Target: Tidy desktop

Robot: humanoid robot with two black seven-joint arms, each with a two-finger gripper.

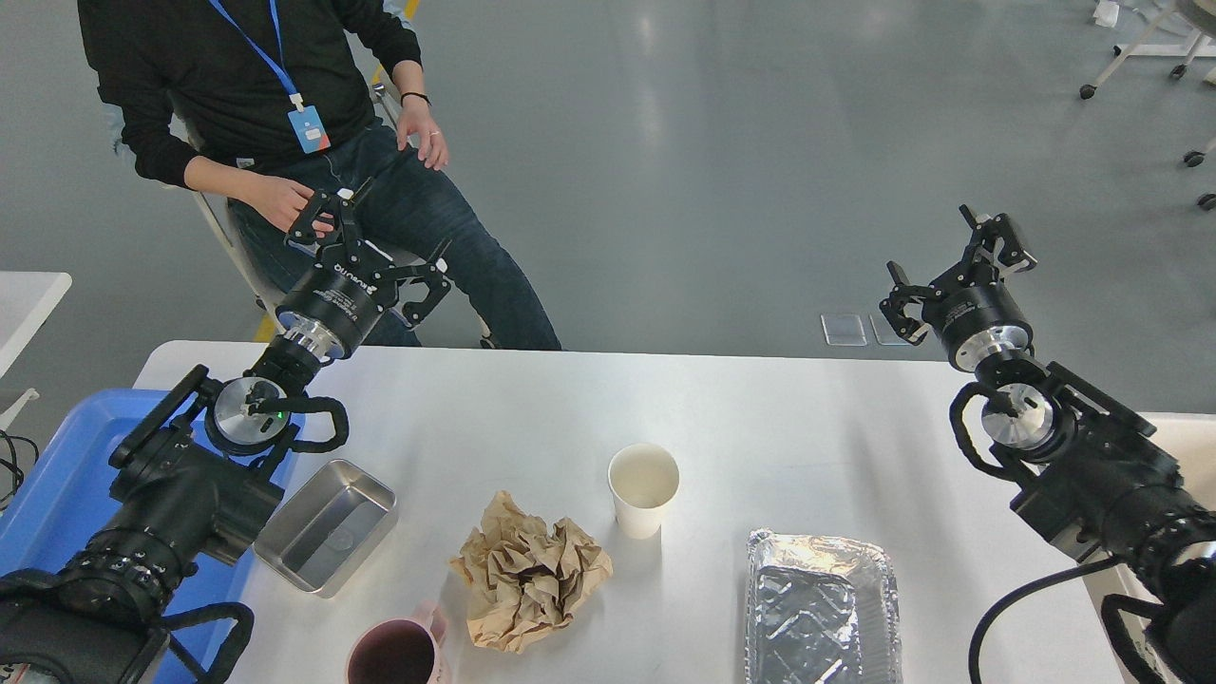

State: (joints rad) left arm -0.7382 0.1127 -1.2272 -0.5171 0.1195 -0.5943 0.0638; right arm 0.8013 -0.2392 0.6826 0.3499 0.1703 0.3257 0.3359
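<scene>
I'm in a lab or test hall — bare grey polished floor (722,171), wheeled furniture legs (1140,57) at the far edge, and a seated person (285,104) wearing a lanyard badge (309,128).

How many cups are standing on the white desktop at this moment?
2. A white paper cup stands upright near the middle of the desktop. A pink cup sits at the near edge, left of the crumpled brown paper, partly cut off by the frame.

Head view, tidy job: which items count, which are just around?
Job:
desktop
crumpled brown paper
paper cup
foil tray
steel tin
pink mug
blue tray

Just around:
seated person
side table
</scene>
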